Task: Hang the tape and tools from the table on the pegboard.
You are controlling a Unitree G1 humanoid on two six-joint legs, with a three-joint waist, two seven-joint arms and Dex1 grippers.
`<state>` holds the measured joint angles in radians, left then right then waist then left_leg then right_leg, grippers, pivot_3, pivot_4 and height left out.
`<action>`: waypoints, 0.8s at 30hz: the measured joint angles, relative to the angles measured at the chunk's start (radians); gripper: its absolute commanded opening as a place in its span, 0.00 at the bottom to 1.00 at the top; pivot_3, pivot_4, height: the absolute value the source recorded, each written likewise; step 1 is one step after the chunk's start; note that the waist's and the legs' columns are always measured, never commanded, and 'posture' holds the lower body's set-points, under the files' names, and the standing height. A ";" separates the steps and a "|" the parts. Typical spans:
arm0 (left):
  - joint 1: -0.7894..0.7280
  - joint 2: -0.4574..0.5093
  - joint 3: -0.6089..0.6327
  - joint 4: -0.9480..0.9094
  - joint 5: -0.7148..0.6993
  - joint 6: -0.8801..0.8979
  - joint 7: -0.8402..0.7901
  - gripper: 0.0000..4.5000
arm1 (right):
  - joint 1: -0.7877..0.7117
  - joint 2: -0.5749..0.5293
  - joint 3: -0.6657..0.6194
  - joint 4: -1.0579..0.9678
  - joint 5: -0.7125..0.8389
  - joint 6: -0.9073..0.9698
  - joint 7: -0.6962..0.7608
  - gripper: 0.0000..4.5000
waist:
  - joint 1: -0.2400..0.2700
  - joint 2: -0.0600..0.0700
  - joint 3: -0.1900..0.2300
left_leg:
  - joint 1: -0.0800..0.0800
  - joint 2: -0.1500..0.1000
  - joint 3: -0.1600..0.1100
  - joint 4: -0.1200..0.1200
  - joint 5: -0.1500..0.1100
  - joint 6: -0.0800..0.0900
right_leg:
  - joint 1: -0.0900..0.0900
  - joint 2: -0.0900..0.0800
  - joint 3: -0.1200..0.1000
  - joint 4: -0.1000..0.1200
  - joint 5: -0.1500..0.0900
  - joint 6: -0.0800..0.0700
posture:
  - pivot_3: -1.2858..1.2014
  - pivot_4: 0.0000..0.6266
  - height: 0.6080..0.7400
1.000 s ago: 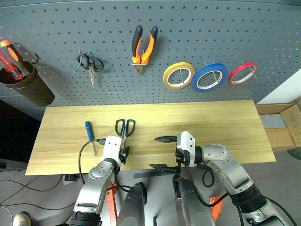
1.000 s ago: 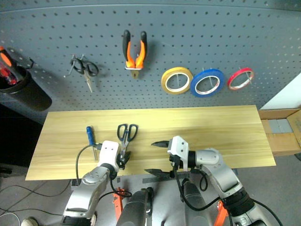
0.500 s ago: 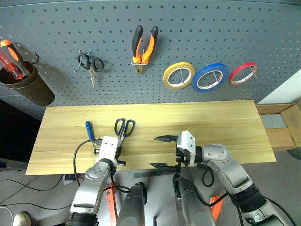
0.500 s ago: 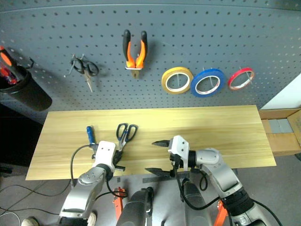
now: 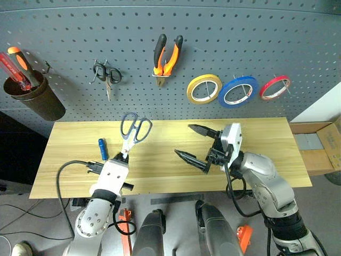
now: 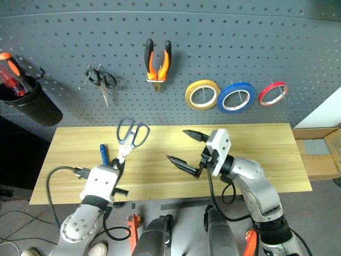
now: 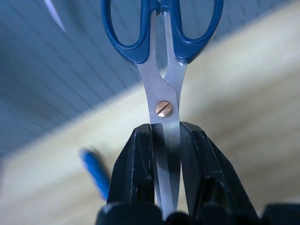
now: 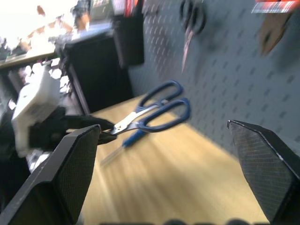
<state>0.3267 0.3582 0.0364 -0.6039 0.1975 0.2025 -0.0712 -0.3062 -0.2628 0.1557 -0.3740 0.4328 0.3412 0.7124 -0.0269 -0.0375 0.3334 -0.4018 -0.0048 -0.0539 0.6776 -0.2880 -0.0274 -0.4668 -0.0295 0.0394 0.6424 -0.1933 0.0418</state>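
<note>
Left wrist view gives me the clearest read: my left gripper [image 7: 166,140] has its fingers clenched on the steel blades of the blue-handled scissors [image 7: 161,51], just below the pivot screw, with the handle loops pointing away from the wrist toward the pegboard [image 5: 240,32]. From the head camera I see the scissors raised off the surface [image 5: 266,154], handles up, in front of the board's lower edge. The small blue-handled screwdriver [image 5: 102,148] lies on the wood just beside my left gripper, on its left side.

My right gripper [image 5: 195,143] hangs over the middle of the surface with its fingers spread wide, grasping nothing.

On the pegboard the orange-and-black pliers [image 5: 167,53] hang on a hook near the middle. To their right sit three rolls in a row: yellow roll [image 5: 204,88], blue roll [image 5: 238,90], and the thin red tape [image 5: 275,87] at the far right. The small black scissors [image 5: 107,76] hang left of the pliers, and a dark cup [image 5: 33,98] at the far left holds red and orange screwdrivers [image 5: 16,63].
</note>
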 measured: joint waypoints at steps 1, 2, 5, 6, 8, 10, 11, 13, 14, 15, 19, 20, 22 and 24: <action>0.008 -0.001 0.012 -0.013 0.011 -0.024 0.006 0.10 | -0.008 0.011 -0.007 -0.003 0.015 0.009 -0.014 1.00 | 0.000 0.000 -0.006 | 0.000 0.000 0.000 0.000 0.000 0.000 | 0.000 0.000 0.000 0.000 0.000 0.000 | 0.55 0.33 1.00; 0.015 -0.001 0.024 -0.025 0.022 -0.049 0.014 0.10 | -0.021 0.019 -0.016 -0.005 0.023 0.017 -0.025 1.00 | 0.001 0.000 -0.010 | 0.001 0.000 0.000 0.000 0.000 0.000 | 0.001 0.000 0.000 0.000 0.000 0.000 | 0.55 0.33 1.00; 0.000 -0.010 0.058 -0.055 0.044 -0.090 0.023 0.10 | -0.043 0.042 -0.032 -0.005 0.042 0.019 -0.054 1.00 | 0.003 -0.002 -0.031 | 0.001 0.000 0.001 0.000 0.000 0.000 | 0.002 0.005 0.000 0.000 0.000 0.000 | 0.55 0.31 1.00; -0.011 -0.011 0.067 -0.056 0.046 -0.099 0.025 0.10 | -0.049 0.047 -0.034 -0.005 0.047 0.019 -0.060 1.00 | 0.004 -0.002 -0.035 | 0.002 0.000 0.001 0.000 0.000 0.000 | 0.002 0.005 0.000 0.000 0.000 0.000 | 0.55 0.30 1.00; -0.046 -0.017 0.096 -0.056 0.048 -0.103 0.033 0.10 | -0.070 0.052 -0.038 -0.003 0.054 0.017 -0.064 1.00 | 0.006 -0.002 -0.043 | 0.003 0.000 0.001 0.001 0.000 0.001 | 0.004 0.006 0.000 0.000 0.000 0.000 | 0.56 0.29 1.00; -0.075 -0.032 0.121 -0.052 0.048 -0.103 0.039 0.10 | -0.080 0.056 -0.038 0.005 0.054 0.014 -0.064 1.00 | 0.011 -0.002 -0.053 | 0.005 0.000 0.001 0.001 0.000 0.001 | 0.007 0.006 -0.001 0.000 0.000 0.000 | 0.56 0.29 1.00; -0.086 -0.033 0.130 -0.050 0.047 -0.102 0.039 0.10 | -0.083 0.059 -0.038 0.010 0.054 0.013 -0.064 1.00 | 0.012 -0.002 -0.055 | 0.006 0.000 0.002 0.001 0.000 0.001 | 0.008 0.006 -0.002 0.000 0.000 0.000 | 0.56 0.29 1.00; -0.120 -0.040 0.144 -0.033 0.044 -0.101 0.040 0.10 | -0.100 0.065 -0.037 0.031 0.052 0.005 -0.063 1.00 | 0.013 -0.002 -0.057 | 0.008 0.000 0.002 0.001 0.000 0.001 | 0.010 0.006 -0.002 0.001 0.000 0.000 | 0.56 0.29 1.00; -0.139 -0.043 0.152 -0.018 0.042 -0.101 0.040 0.10 | -0.106 0.067 -0.037 0.038 0.051 -0.001 -0.063 1.00 | 0.015 -0.002 -0.058 | 0.008 0.000 0.002 0.001 0.001 0.001 | 0.010 0.007 -0.002 0.001 0.000 0.000 | 0.56 0.28 1.00; -0.151 -0.046 0.159 -0.002 0.041 -0.101 0.041 0.10 | -0.110 0.068 -0.036 0.044 0.051 -0.006 -0.062 1.00 | 0.017 -0.003 -0.060 | 0.009 0.000 0.002 0.001 0.001 0.001 | 0.011 0.007 -0.002 0.001 0.000 0.000 | 0.56 0.28 1.00; -0.170 -0.070 0.167 0.028 0.034 -0.097 0.039 0.10 | -0.115 0.065 -0.037 0.060 0.049 -0.010 -0.061 1.00 | 0.023 -0.003 -0.066 | 0.009 0.000 0.001 0.001 0.001 0.001 | 0.011 0.007 -0.002 0.001 0.001 -0.001 | 0.56 0.28 1.00; -0.176 -0.078 0.167 0.033 0.033 -0.094 0.039 0.10 | -0.117 0.064 -0.037 0.064 0.049 -0.011 -0.061 1.00 | 0.025 -0.004 -0.067 | 0.009 0.000 0.001 0.001 0.001 0.001 | 0.011 0.007 -0.002 0.001 0.001 -0.001 | 0.56 0.28 1.00; -0.190 -0.085 0.167 0.050 0.026 -0.079 0.039 0.10 | -0.118 0.062 -0.036 0.066 0.049 -0.011 -0.061 1.00 | 0.028 -0.004 -0.069 | 0.009 0.000 0.001 0.001 0.001 0.001 | 0.011 0.007 -0.002 0.002 0.001 -0.001 | 0.55 0.29 1.00; -0.209 -0.091 0.167 0.081 0.020 -0.061 0.038 0.10 | -0.118 0.058 -0.036 0.066 0.048 -0.011 -0.062 1.00 | 0.028 -0.004 -0.072 | 0.009 0.000 0.001 0.001 0.001 0.001 | 0.011 0.007 -0.002 0.002 0.001 -0.001 | 0.55 0.29 1.00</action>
<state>0.1176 0.2671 0.2030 -0.5233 0.2177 0.1411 -0.0329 -0.4240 -0.2050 0.1193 -0.3076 0.4809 0.3307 0.6505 0.0013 -0.0416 0.2618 -0.3930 -0.0046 -0.0529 0.6791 -0.2874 -0.0263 -0.4561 -0.0228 0.0372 0.6445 -0.1925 0.0405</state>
